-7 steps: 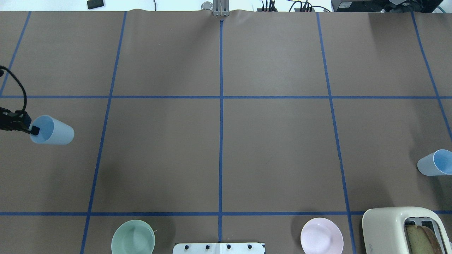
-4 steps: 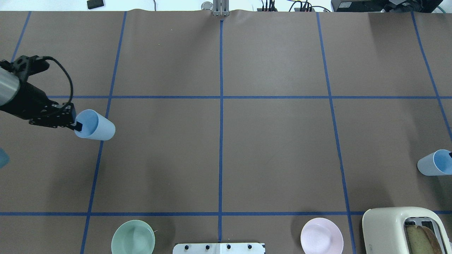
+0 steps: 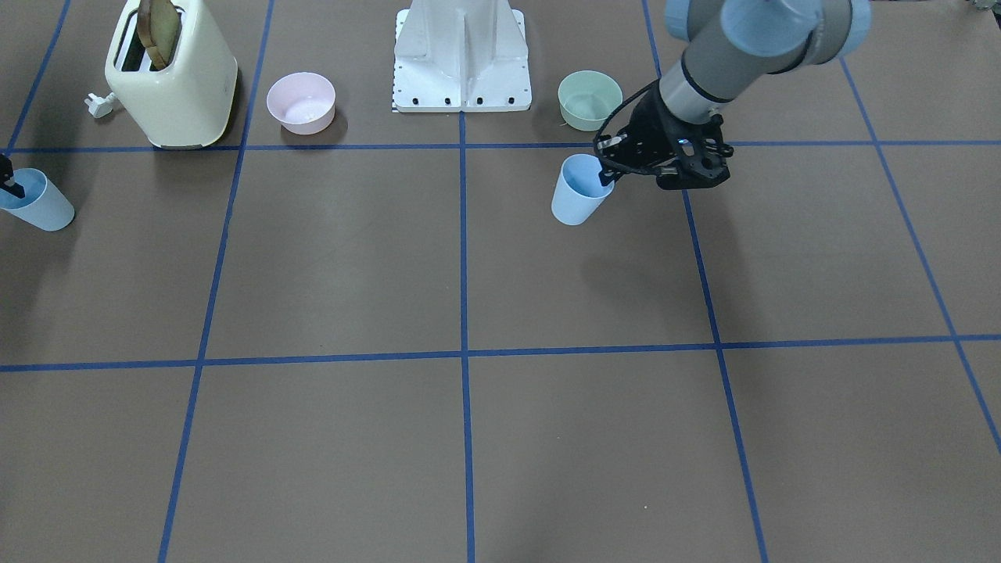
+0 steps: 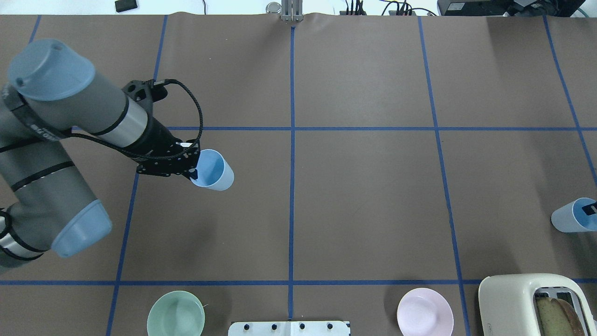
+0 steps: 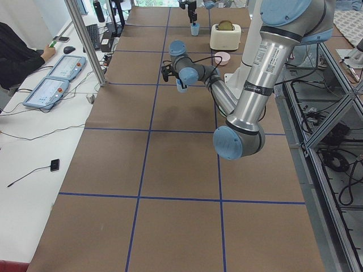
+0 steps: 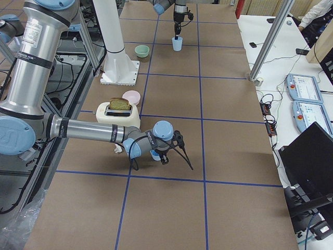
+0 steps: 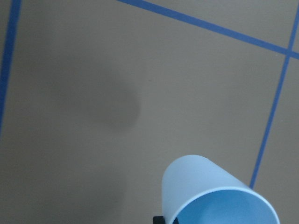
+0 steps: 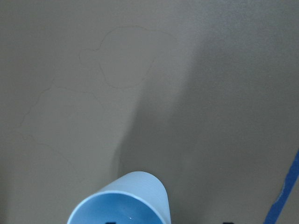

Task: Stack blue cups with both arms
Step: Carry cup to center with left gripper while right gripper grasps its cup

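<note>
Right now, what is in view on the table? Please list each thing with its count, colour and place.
cups: two, pale blue; lifted cup in the robot's left half, second cup at the table's right edge.
bowls: two; mint-green bowl and pink bowl, either side of the pedestal.
toaster: one, cream, beside the pink bowl, bread slice inside.
pedestal: one, white, robot's edge, middle.
left pincer: black, shut on the lifted cup's rim.
right pincer: black, one finger inside the second cup; grip unclear.
</note>
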`<action>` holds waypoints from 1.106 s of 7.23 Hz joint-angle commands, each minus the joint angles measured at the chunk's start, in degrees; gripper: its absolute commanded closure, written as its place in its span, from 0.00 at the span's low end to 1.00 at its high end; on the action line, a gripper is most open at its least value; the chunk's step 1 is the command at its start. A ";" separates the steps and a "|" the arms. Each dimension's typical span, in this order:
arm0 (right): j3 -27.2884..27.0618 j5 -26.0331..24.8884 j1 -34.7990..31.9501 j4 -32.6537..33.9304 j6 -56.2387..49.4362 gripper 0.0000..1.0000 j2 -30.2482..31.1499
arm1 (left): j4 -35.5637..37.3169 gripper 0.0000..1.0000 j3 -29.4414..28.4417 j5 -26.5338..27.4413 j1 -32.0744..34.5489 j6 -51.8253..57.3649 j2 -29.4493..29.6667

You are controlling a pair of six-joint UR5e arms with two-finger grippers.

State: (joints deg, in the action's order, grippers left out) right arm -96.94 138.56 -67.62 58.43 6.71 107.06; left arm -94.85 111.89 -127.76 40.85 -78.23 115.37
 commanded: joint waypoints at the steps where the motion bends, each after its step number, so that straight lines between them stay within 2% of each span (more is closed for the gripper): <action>1: 0.70 -1.45 0.73 -0.42 -0.47 0.73 -0.36 | 4.41 1.00 -1.49 5.05 -3.48 -0.43 5.30; 2: 0.70 -1.54 0.73 -0.51 -0.64 0.93 -0.36 | 4.41 1.00 -3.15 5.06 -3.67 -0.52 7.05; 3: 0.35 -1.54 0.65 -0.59 -0.64 1.00 -0.36 | 4.33 1.00 -4.82 5.41 -4.80 -2.52 8.72; 5: -0.35 -1.37 0.47 -2.44 0.06 1.00 -1.40 | 4.24 1.00 -8.34 9.44 -7.61 -3.94 12.59; 8: -3.86 -0.14 -1.46 -1.74 0.32 1.00 -2.72 | 3.71 1.00 -12.46 10.59 -9.28 -4.39 14.87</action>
State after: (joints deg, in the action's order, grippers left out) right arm -99.50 137.93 -68.23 56.41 6.95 105.33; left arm -90.93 101.70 -118.09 32.60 -82.54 128.88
